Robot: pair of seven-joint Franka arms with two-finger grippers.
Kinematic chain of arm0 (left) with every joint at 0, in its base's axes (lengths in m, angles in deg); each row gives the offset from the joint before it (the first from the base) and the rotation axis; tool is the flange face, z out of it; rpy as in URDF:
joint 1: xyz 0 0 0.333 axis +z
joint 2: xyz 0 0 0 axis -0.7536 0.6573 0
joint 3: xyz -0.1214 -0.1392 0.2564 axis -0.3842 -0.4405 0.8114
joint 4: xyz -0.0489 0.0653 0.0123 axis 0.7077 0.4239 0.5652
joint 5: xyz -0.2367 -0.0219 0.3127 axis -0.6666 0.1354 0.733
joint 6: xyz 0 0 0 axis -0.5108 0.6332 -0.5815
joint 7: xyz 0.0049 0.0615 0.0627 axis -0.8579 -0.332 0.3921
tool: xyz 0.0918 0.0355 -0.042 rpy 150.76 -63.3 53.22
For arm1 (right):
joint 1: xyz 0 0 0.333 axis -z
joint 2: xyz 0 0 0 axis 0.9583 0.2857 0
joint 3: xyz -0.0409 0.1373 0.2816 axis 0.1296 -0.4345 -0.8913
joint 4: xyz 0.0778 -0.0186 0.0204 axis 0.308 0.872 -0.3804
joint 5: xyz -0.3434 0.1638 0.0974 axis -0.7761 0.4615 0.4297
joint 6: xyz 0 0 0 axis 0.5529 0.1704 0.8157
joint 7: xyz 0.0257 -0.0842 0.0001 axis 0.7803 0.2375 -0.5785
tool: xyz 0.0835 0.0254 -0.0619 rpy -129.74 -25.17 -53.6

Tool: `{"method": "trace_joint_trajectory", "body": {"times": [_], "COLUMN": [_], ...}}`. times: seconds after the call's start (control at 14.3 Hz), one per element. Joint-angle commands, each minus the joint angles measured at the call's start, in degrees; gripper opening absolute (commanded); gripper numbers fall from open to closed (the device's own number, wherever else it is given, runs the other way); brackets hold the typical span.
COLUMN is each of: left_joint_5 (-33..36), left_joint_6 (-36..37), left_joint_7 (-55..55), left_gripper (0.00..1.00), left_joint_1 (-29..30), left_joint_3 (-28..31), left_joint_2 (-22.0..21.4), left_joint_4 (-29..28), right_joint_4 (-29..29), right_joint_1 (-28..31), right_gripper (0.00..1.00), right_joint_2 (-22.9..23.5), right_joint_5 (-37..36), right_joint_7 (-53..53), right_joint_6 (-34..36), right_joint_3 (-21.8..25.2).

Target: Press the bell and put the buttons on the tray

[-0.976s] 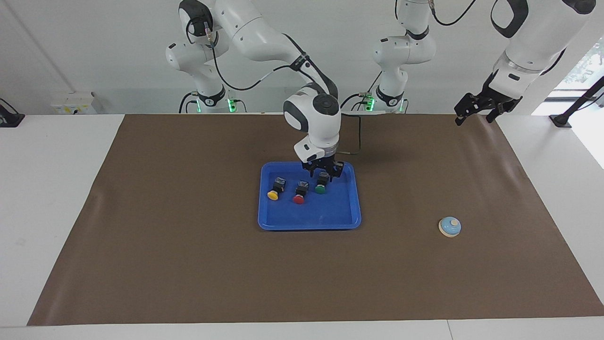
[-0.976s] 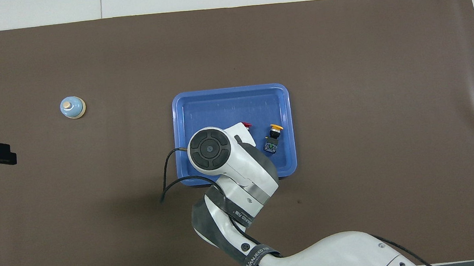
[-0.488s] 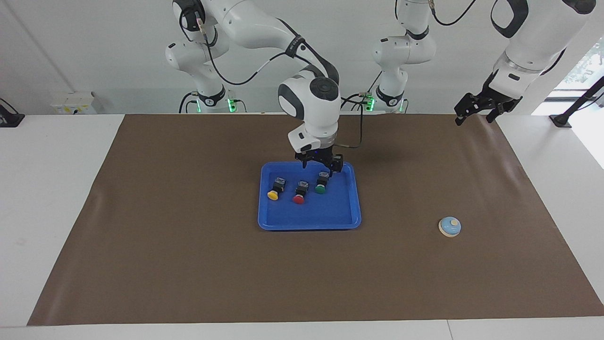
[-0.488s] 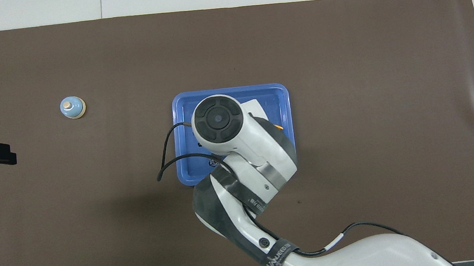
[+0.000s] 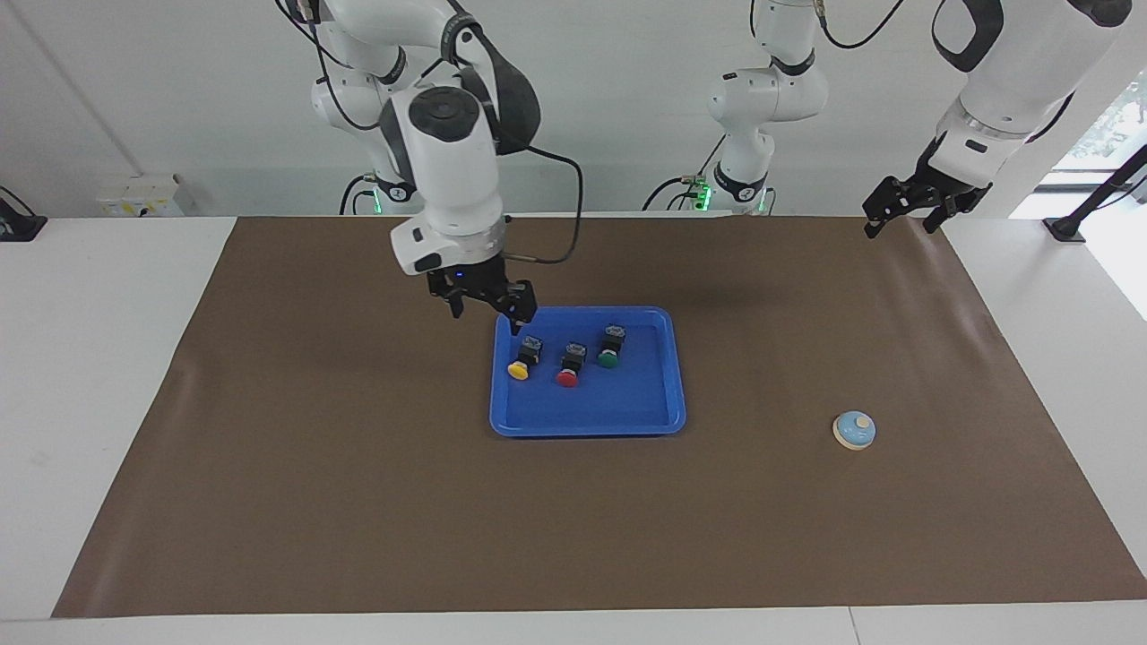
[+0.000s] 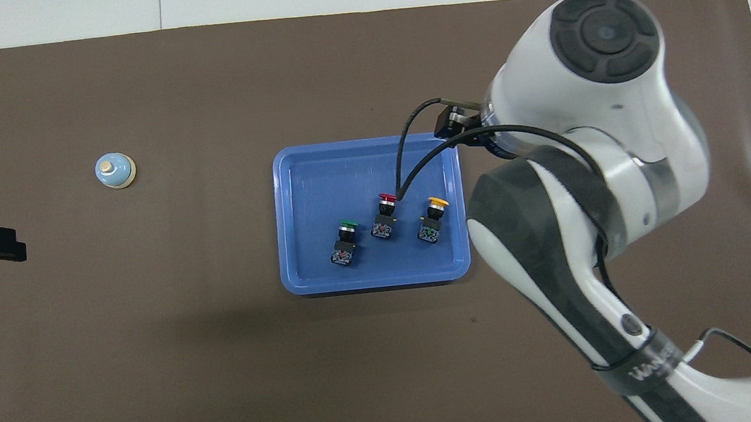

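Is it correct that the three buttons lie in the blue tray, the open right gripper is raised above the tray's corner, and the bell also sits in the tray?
Not quite. The bell is not in the tray; it stands on the brown mat, toward the left arm's end of the table, as the facing view shows. The rest holds: the three buttons lie in the tray, and the open right gripper is raised above its corner.

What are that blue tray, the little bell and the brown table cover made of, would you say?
The tray looks like moulded plastic: uniform bright blue, rounded corners, a slight sheen. The bell has a smooth light-blue dome, perhaps painted metal or plastic, on a cream base that could be wood or plastic; I cannot tell which. The brown cover seems a thin matte sheet, paper or fabric, with faint ripples near its edges.
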Motion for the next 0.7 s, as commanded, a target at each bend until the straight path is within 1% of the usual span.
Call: {"method": "trace_joint_trajectory", "body": {"times": [0.0,0.21,0.28,0.49,0.63], "left_joint_5": [-0.51,-0.51,-0.51,-0.16,-0.16], "left_joint_6": [0.94,0.94,0.59,0.5,-0.37], "left_joint_7": [0.33,0.33,0.85,2.18,1.83], "left_gripper": [1.0,1.0,1.0,1.0,1.0], "left_joint_1": [0.08,-0.01,-0.01,-0.19,-0.53], "left_joint_3": [0.06,0.15,0.06,-0.11,-0.11], "left_joint_2": [-0.01,-0.01,-0.01,-0.54,-0.98], "left_joint_4": [0.63,0.63,0.63,0.8,0.63], "right_joint_4": [1.23,1.23,1.23,1.23,1.32], "right_joint_1": [4.9,10.97,12.81,17.56,19.24], "right_gripper": [1.0,1.0,1.0,1.0,1.0], "right_joint_2": [-3.42,-6.76,-8.08,-11.25,-12.92], "right_joint_5": [0.38,0.38,0.56,1.09,1.0], "right_joint_7": [-10.13,-24.89,-28.33,-37.39,-39.53], "right_joint_6": [3.63,8.37,9.78,14.7,17.08], "right_joint_3": [-0.86,-0.68,-0.59,-0.68,-0.86]}}
